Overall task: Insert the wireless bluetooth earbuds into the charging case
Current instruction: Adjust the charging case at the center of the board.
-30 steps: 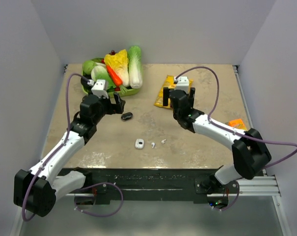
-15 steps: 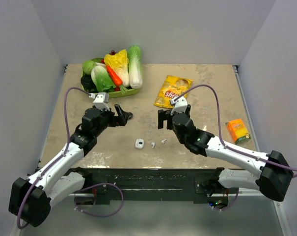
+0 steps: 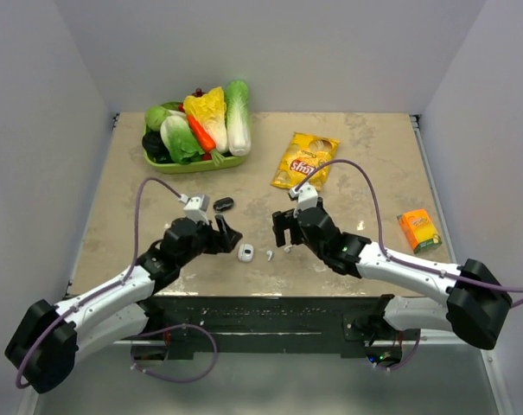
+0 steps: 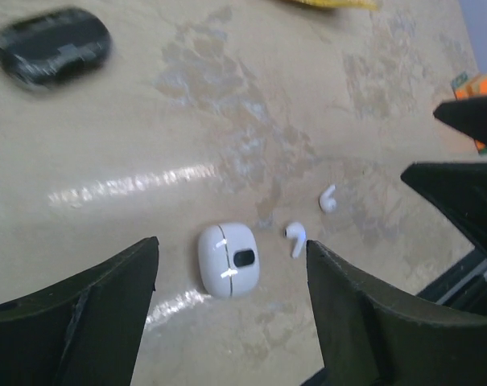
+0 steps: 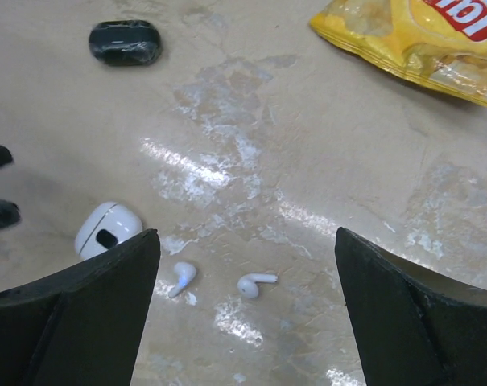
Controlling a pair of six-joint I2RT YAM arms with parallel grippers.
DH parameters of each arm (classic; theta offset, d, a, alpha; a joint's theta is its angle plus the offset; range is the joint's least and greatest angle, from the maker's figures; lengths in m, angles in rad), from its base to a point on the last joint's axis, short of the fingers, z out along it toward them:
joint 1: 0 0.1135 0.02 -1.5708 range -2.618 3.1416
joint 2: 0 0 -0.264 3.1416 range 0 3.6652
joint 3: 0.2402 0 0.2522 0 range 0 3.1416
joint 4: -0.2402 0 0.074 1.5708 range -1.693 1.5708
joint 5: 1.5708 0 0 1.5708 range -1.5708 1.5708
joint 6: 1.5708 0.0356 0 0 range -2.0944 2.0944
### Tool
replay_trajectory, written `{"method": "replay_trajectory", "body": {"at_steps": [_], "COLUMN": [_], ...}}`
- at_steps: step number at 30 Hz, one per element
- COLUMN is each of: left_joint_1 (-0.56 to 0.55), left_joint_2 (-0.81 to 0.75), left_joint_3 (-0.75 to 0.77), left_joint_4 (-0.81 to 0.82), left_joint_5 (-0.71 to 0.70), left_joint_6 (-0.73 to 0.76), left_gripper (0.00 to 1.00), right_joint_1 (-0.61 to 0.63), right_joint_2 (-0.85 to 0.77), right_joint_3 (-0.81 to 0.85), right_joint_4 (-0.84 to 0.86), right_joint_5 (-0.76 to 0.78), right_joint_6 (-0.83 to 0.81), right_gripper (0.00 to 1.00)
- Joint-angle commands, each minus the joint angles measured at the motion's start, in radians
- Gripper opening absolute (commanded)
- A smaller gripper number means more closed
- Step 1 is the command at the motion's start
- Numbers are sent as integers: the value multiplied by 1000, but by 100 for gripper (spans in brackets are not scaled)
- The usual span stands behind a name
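Observation:
A closed white charging case (image 3: 245,253) lies on the table near the front; it also shows in the left wrist view (image 4: 228,260) and the right wrist view (image 5: 107,229). Two white stemmed earbuds lie just right of it: one (image 3: 269,254) (image 4: 296,238) (image 5: 181,278) beside the case, the other (image 3: 288,249) (image 4: 328,199) (image 5: 255,283) further right. My left gripper (image 3: 225,232) (image 4: 231,310) is open, hovering just left of the case. My right gripper (image 3: 283,229) (image 5: 247,314) is open above the earbuds.
A dark oval case (image 3: 223,205) (image 4: 53,46) (image 5: 125,42) lies behind the left gripper. A yellow chip bag (image 3: 305,159) (image 5: 424,36) lies at mid-back. A green tray of toy vegetables (image 3: 196,130) sits at back left. An orange box (image 3: 418,229) lies right.
Both arms have swung forward and down from the back of the table toward the white case and earbuds. The dark case, briefly hidden by the left gripper, shows again.

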Motion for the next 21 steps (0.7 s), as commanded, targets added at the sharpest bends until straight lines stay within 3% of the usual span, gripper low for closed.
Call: {"method": "replay_trajectory", "body": {"at_steps": [1,10,21], "left_joint_1": [-178,-247,-263], "left_joint_2": [10,164,308], "left_joint_3": [-48,-69,36], "left_joint_4": [73,138,118], "left_joint_5": [-156,-256,-281], "left_joint_6": [-55,-116,-40], "left_gripper": [79,82,83], "right_joint_1": [15,24,25], "right_joint_2": [-64,-133,-166], "right_joint_3": [-19,-65,-85], "right_joint_4": [38,-1,-16], "right_joint_5": [-72,-86,-60], "right_joint_6": [49,68,65], "right_gripper": [91,91,92]}}
